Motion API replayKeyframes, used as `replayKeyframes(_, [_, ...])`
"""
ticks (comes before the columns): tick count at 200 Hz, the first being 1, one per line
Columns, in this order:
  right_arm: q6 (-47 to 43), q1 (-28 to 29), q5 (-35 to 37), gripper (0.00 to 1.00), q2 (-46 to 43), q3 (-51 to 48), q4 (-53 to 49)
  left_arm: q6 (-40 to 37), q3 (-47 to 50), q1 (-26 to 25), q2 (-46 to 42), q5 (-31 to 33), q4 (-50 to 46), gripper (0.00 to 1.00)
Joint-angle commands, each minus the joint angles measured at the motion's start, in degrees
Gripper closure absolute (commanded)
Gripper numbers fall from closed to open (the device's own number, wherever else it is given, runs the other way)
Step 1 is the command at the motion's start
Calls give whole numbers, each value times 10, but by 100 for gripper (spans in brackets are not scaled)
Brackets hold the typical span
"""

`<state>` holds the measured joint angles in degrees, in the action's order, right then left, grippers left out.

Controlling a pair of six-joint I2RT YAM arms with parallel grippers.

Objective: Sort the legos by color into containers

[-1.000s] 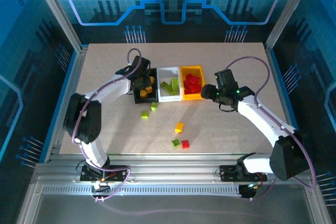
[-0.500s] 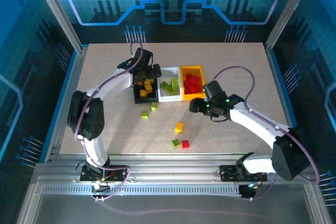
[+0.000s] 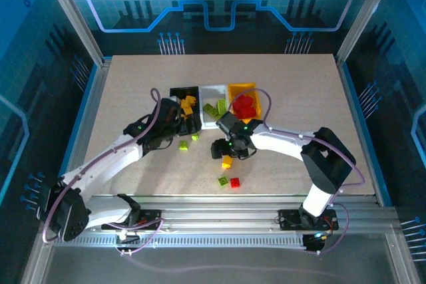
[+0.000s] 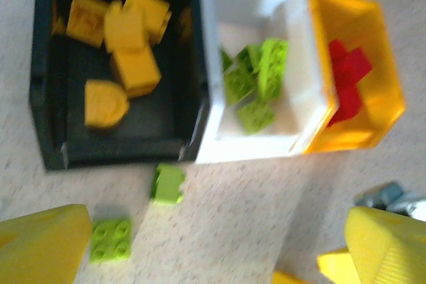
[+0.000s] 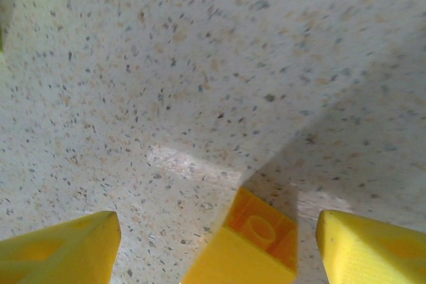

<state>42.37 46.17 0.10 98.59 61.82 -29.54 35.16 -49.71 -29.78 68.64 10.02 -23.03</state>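
Note:
Three containers stand in a row: a black bin (image 4: 46,144) with yellow-orange legos (image 4: 126,44), a white bin (image 4: 253,147) with lime green ones (image 4: 256,81), and a yellow-orange bin (image 4: 383,91) with red ones (image 4: 346,74). My left gripper (image 4: 213,251) hangs open and empty just in front of the black bin (image 3: 177,92), with two loose green legos (image 4: 168,183) (image 4: 111,239) below it. My right gripper (image 5: 216,251) is open low over the table, a yellow lego (image 5: 249,247) lying loose between its fingers (image 5: 60,251).
A green lego (image 3: 223,181) and a red one (image 3: 235,182) lie near the table's front edge. The right arm (image 3: 286,141) stretches across in front of the yellow-orange bin (image 3: 239,89). Metal frame posts flank the tabletop (image 3: 133,84).
My left gripper opened over the black bin, then drew back toward the front. The right gripper swung left from the yellow-orange bin and came down over the loose yellow lego.

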Motion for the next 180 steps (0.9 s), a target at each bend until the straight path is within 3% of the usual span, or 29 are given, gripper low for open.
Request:
replayKeyframes(1, [-14,20,22,22,23,23,-64,34,41,-4,-50,2,-18,1])
replayKeyframes(27, [-18,30,35,26,29,21,-87,43,78,-3,-86,16,-32,1])
replayKeyframes(129, [-42,29,71,59,13,34,-65,46,104,-1,-107,50,-61,1])
replayKeyframes(180, [-95,8,64,62,0,156,-60,58,128,10,-141,67,-93,1])
